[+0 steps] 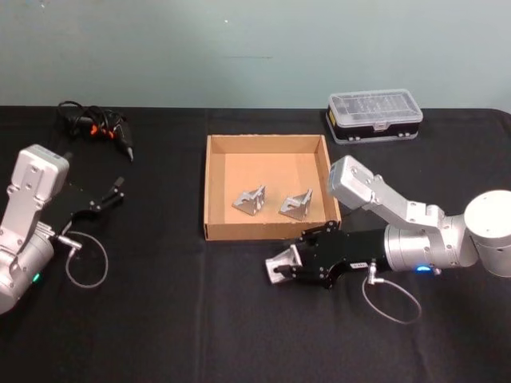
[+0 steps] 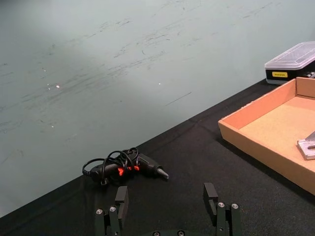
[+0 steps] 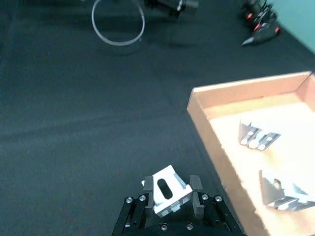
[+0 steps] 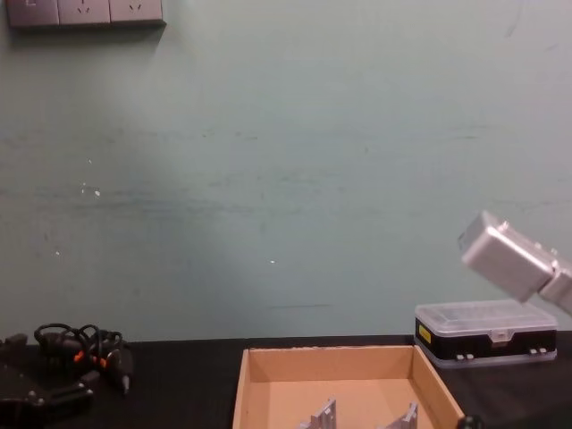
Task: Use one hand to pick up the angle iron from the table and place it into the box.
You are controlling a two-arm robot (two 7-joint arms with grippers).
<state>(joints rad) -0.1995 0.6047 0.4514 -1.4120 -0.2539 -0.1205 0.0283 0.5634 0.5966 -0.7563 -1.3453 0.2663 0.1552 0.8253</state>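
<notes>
My right pincer [image 1: 281,270] is clamped on an angle iron [image 3: 166,190] at the cardboard box's [image 1: 214,191] five o'clock; two brackets already lie inside. Placing remains. My left pincer [image 2: 167,206] idles apart.

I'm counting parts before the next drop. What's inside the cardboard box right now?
Two angle irons lie side by side on the floor of the box, toward its near wall. A third is outside, held in the right gripper. Nothing in the box looks covered.
</notes>
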